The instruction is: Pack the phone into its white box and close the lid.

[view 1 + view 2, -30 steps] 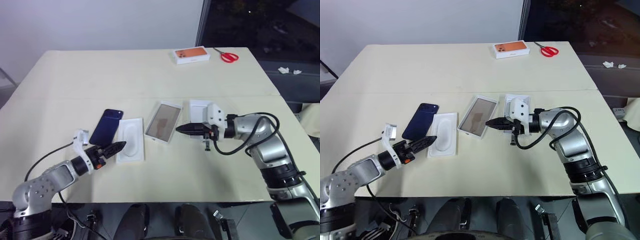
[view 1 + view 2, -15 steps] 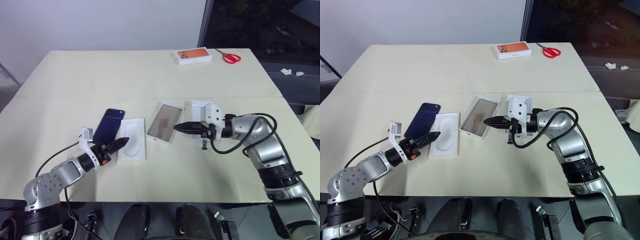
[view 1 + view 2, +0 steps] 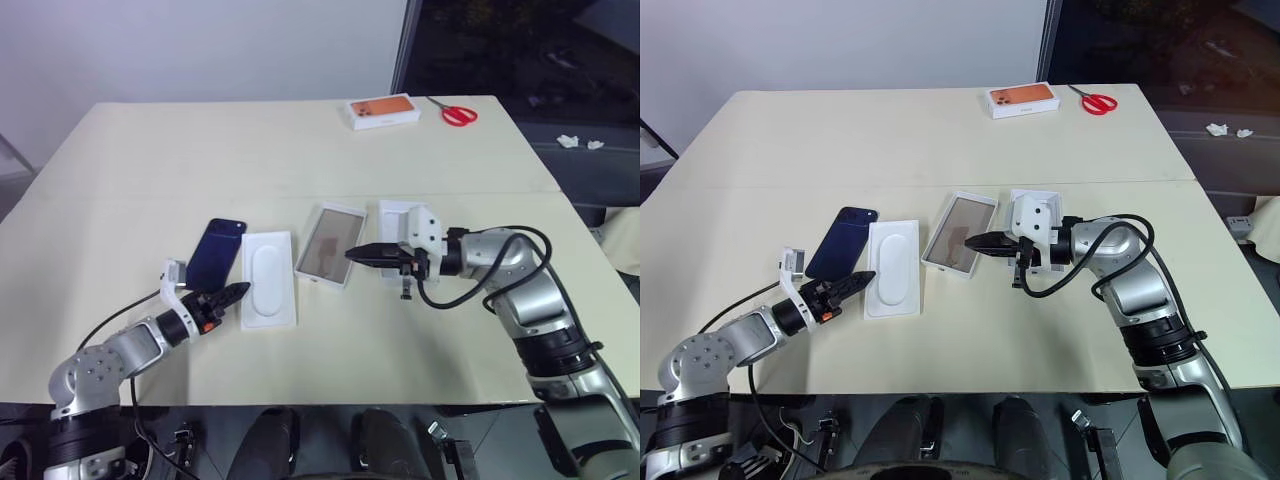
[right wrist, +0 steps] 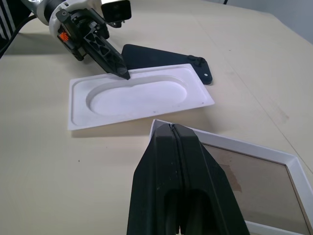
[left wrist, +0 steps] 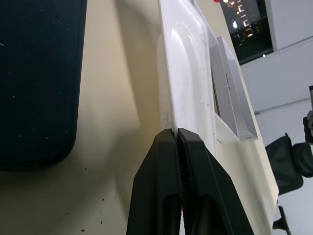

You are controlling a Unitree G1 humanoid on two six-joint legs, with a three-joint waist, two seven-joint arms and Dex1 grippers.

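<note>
1. Landmark: the white box (image 3: 329, 245), a shallow tray with a tan-brown floor, lies flat near the middle of the cream table (image 3: 300, 150).
2. The phone (image 3: 215, 252) lies back up on the table, well to the robot's left of the white box, its camera cluster at the far corner. It is not in the white box.
3. A thin white moulded insert (image 3: 268, 279) with an oval recess lies between the phone and the white box, just beside each.
4. The lid (image 3: 400, 222) lies on the table just to the robot's right of the white box, partly hidden by the right arm. The white box is uncovered.
5. Left gripper (image 3: 238, 292): low over the table on the far side of the insert from the white box. Its fingers are pressed together with almost no gap. In the left wrist view the tips (image 5: 174, 134) meet at the insert's thin edge; the edge is pinched between them.
6. Right gripper (image 3: 352, 254): raised over the near right part of the white box, pointing to the robot's left. Its fingers are fully closed and carry nothing.
7. Beyond the white box, at the table's far edge, stand a white box with an orange face (image 3: 383, 110) and red-handled scissors (image 3: 458, 114).
</note>
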